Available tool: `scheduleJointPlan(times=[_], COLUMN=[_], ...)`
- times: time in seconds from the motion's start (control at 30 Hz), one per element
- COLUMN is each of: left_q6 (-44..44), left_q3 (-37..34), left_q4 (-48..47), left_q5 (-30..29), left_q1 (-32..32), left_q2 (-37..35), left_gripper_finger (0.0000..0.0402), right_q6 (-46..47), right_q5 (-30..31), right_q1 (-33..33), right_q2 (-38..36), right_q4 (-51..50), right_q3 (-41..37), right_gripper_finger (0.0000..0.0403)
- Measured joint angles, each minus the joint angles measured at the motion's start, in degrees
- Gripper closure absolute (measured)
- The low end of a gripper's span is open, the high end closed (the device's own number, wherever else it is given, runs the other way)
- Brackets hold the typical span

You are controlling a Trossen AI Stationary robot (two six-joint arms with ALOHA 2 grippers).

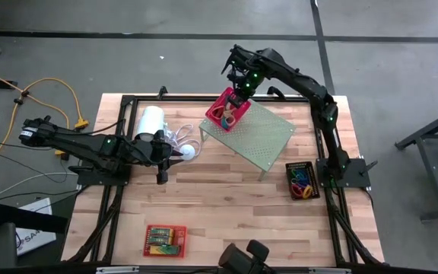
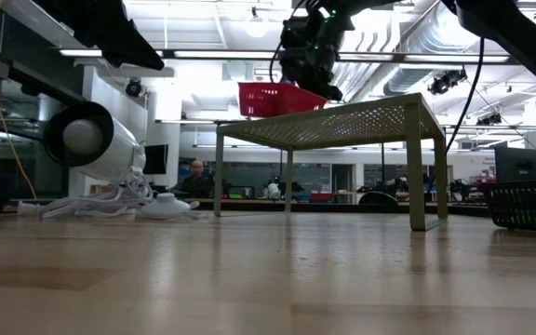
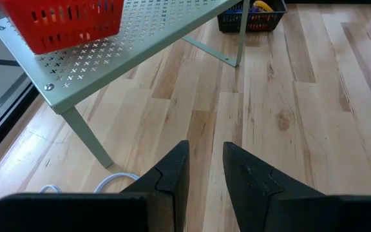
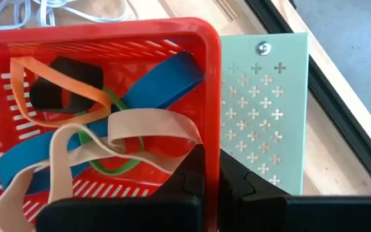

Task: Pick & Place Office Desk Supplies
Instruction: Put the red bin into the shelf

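Here, seen from above, a wooden desk [image 1: 226, 205] w/ two dark robot arms. The right gripper [image 4: 211, 177] is clenched on the rim of a red plastic mesh basket [image 1: 229, 111], which sits at the far-left corner of a pale green perforated metal shelf [image 1: 261, 133]. In the right wrist view the fingers pinch the basket's wall, one inside, one outside; prob. that thin rim is the easiest place to grab. Inside the basket lie loose rubber bands [image 4: 102, 138]: tan, orange, blue, green, plus a dark one. Whether the basket rests fully on the shelf or is lifted a touch, can't tell; the low view shows it at about shelf-top level.

The left gripper [image 3: 205, 171] hovers high over the desk, near the shelf's leg, fingers a little apart, grasping nothing; it seems to be waiting. Beside it lies a white cylinder w/ a coiled cord [image 1: 152, 122].

Other supplies: a black mesh basket of colourful clips [image 1: 301, 180] on the desk's right side, and a red tray w/ green-white boxes [image 1: 165, 240] at the near edge.
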Motion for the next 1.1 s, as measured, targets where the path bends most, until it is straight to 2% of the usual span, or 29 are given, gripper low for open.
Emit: scheduleJointPlan(times=[0.27,0.73,1.1], left_q6=[0.0,0.0,0.0], left_q3=[0.0,0.0,0.0], left_q4=[0.0,0.0,0.0], left_q5=[0.0,0.0,0.0], left_q1=[0.0,0.0,0.0], left_q2=[0.0,0.0,0.0], left_gripper_finger=[0.0313,0.0313,0.0313], right_q6=[0.0,1.2,1.1], right_q5=[0.0,0.5,0.6], right_q1=[0.4,0.3,0.3], right_q2=[0.0,-0.1,-0.1], right_q4=[0.8,2.2,3.3], right_q3=[-3.3,-3.5,-3.5], right_gripper_finger=[0.04,0.0399,0.0378])
